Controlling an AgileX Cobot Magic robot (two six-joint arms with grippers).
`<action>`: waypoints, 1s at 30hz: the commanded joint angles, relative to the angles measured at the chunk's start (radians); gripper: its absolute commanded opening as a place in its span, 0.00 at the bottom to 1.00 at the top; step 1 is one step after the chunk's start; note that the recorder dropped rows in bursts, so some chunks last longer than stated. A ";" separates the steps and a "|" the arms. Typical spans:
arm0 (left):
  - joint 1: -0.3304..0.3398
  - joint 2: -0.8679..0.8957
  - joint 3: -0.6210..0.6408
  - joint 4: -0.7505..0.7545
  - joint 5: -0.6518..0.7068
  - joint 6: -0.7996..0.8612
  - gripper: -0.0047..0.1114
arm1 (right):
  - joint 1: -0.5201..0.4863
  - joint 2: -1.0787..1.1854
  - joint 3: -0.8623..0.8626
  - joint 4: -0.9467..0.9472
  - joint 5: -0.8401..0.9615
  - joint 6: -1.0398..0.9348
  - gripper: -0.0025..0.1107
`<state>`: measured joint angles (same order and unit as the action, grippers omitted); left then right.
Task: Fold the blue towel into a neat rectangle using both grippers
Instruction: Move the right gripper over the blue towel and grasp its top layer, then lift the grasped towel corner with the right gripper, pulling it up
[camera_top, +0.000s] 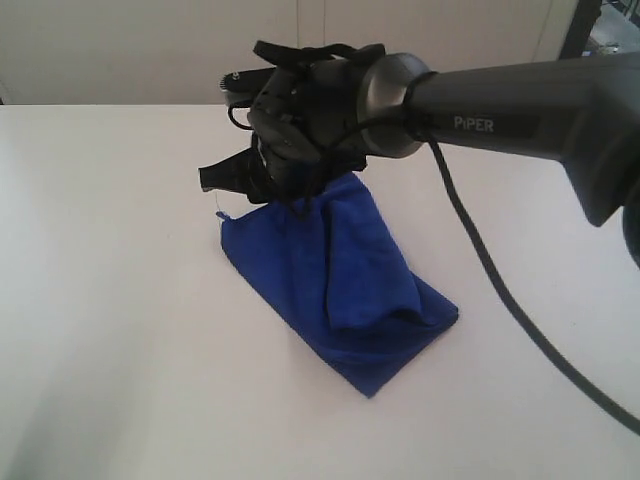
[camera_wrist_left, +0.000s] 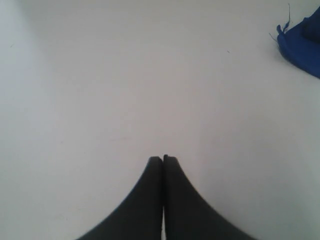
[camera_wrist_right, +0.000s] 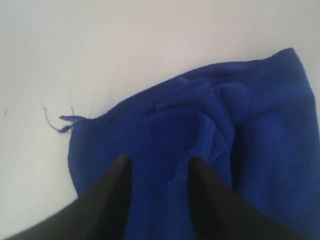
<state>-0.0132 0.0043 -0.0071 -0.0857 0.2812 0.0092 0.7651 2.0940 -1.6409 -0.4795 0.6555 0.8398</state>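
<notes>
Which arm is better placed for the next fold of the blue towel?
Right, probably: the right gripper hangs open over the bunched towel, while the left gripper is shut above the table, the towel off at its view's edge.

You see only a corner of the towel (camera_wrist_left: 304, 44) in the left wrist view. In the exterior view, the right arm (camera_top: 330, 100) hides its far edge.

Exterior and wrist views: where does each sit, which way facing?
Exterior view: off the arms, looking down at the blue towel on the white table; right arm reaches in over it.
Left wrist view: on the left arm, looking down past shut jaws at the table; towel corner at frame edge.
Right wrist view: on the right arm, looking down past open jaws onto the towel.
Shared: all three show the towel's thread tag.
</notes>
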 joint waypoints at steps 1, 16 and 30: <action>0.000 -0.004 0.007 -0.005 -0.005 -0.009 0.04 | 0.001 0.015 -0.002 -0.068 0.019 0.098 0.42; 0.000 -0.004 0.007 -0.005 -0.005 -0.009 0.04 | 0.001 0.063 -0.002 -0.130 0.034 0.175 0.23; 0.000 -0.004 0.007 -0.005 -0.005 -0.009 0.04 | -0.004 -0.035 -0.002 -0.170 0.137 0.065 0.02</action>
<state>-0.0132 0.0043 -0.0071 -0.0857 0.2812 0.0092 0.7656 2.1019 -1.6409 -0.6408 0.7786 0.9669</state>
